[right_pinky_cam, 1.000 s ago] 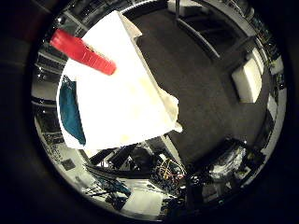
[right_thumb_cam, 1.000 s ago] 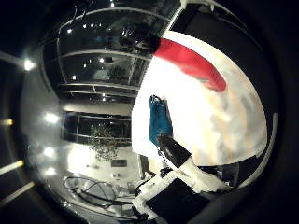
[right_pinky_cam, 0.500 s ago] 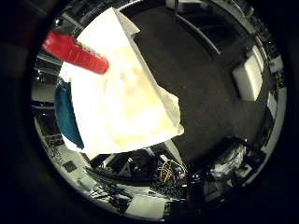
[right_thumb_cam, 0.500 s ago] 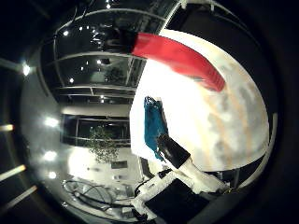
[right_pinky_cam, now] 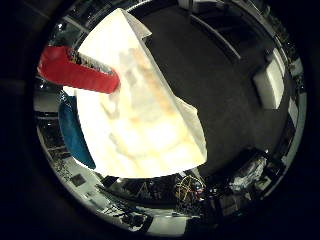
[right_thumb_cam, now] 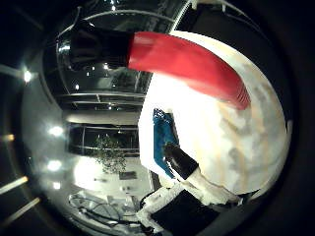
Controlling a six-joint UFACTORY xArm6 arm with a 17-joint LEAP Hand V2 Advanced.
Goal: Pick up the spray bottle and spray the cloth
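Note:
A red spray bottle [right_thumb_cam: 187, 64] with a black spray head [right_thumb_cam: 94, 47] stands with its base on a white table [right_thumb_cam: 231, 133]. It fills much of the right thumb side palm view, so it is close to the palm. A teal cloth [right_thumb_cam: 162, 138] lies on the table by its edge. One white and black finger of my hand [right_thumb_cam: 187, 169] reaches in over the table near the cloth, straight and away from the bottle. The right little finger side palm view shows the bottle [right_pinky_cam: 78, 68], the table [right_pinky_cam: 140, 115] and the cloth [right_pinky_cam: 72, 132].
Dark floor [right_pinky_cam: 215, 70] lies beside the table. White furniture [right_pinky_cam: 266, 85] stands on the floor farther off. Glass walls with ceiling lights [right_thumb_cam: 59, 128] and a potted plant [right_thumb_cam: 110, 152] lie beyond the table's edge.
The bottle, the table and the cloth have grown larger in both views: the palm has moved closer to the bottle. The bottle and the cloth have not moved on the table.

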